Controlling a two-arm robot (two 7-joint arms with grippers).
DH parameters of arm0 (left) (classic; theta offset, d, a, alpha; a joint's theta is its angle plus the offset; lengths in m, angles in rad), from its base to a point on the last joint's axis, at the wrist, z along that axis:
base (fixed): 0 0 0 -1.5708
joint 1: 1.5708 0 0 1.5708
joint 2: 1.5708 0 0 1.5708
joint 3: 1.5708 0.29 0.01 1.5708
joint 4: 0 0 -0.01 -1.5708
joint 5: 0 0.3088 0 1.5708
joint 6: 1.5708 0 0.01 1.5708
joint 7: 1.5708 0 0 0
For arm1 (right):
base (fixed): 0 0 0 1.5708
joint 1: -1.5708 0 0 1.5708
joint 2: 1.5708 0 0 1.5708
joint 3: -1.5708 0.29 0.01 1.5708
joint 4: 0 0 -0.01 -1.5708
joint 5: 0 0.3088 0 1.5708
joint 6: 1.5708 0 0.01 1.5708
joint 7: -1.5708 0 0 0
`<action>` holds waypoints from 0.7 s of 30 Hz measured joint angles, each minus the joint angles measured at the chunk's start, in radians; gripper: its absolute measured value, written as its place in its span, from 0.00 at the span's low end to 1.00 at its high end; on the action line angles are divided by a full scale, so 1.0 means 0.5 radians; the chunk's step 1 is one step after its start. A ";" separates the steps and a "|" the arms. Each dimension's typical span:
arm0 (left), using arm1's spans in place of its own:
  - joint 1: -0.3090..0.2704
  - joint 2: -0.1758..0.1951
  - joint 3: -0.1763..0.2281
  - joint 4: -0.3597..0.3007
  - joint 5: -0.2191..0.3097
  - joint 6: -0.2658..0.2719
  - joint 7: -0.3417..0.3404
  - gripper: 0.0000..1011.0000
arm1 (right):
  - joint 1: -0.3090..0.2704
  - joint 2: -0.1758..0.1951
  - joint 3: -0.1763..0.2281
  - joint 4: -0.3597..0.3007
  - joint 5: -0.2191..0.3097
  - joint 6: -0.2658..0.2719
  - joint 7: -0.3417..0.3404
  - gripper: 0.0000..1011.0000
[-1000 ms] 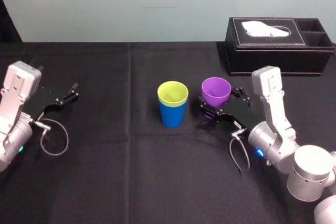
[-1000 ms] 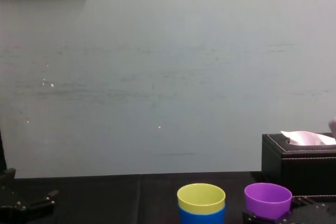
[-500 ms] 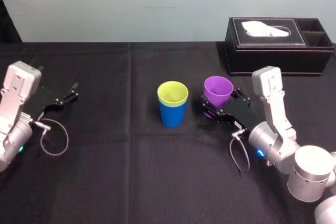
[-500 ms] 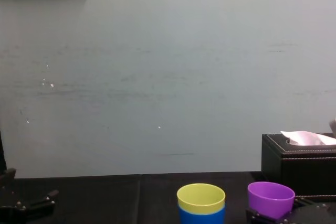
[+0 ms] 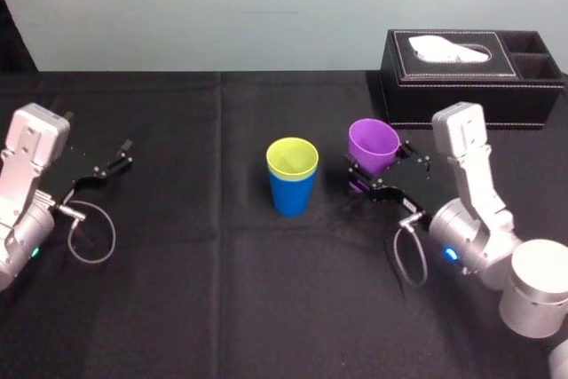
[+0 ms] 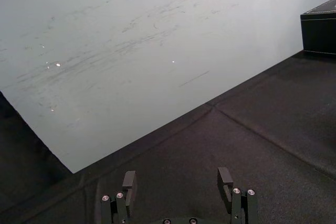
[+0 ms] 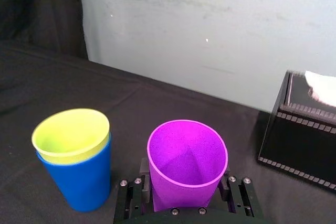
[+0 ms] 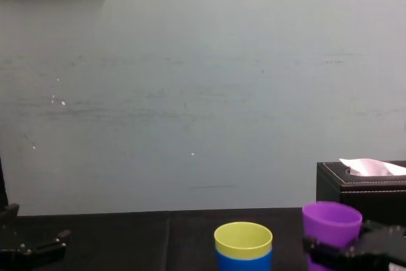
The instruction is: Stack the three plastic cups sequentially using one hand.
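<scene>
Three cups: I count a blue cup (image 5: 291, 194), a yellow-green cup (image 5: 292, 158) and a purple cup (image 5: 372, 143), all near the middle of my head view.
Stack so far: the yellow-green cup is nested inside the blue cup, with only its top band showing above the blue rim. The pair stands upright on the counter (image 5: 222, 290), just left of the frame's centre.
Purple cup: it is just right of the stack and apart from it, mouth up, and looks a little tilted in the head view. In the chest view its rim stands higher than the yellow-green rim. Its base is off the counter.
Right gripper (image 5: 377, 168): it is pinching the purple cup low on its wall. In the right wrist view I see one black finger pressed against each side of the cup. Its arm comes in from the lower right of the head view.
Left gripper (image 5: 122, 155): it sits at the middle left of the head view, well apart from the cups. The left wrist view shows its fingers spread with nothing between them.
Tissue box (image 5: 470, 79): black with stitched edges, it sits in the upper right of the head view, beyond the purple cup and clear of it, with white tissue poking out of the top.
</scene>
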State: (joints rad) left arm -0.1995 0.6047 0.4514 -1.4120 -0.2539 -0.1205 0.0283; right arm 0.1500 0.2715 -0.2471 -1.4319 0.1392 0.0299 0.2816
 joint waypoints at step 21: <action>0.000 0.000 0.000 0.000 0.000 0.000 0.000 1.00 | 0.193 0.164 -0.043 -0.368 0.146 0.424 0.195 0.72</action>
State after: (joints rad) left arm -0.1995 0.6047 0.4514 -1.4119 -0.2539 -0.1205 0.0283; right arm 0.2467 0.3536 -0.2687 -1.6160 0.2124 0.2421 0.3789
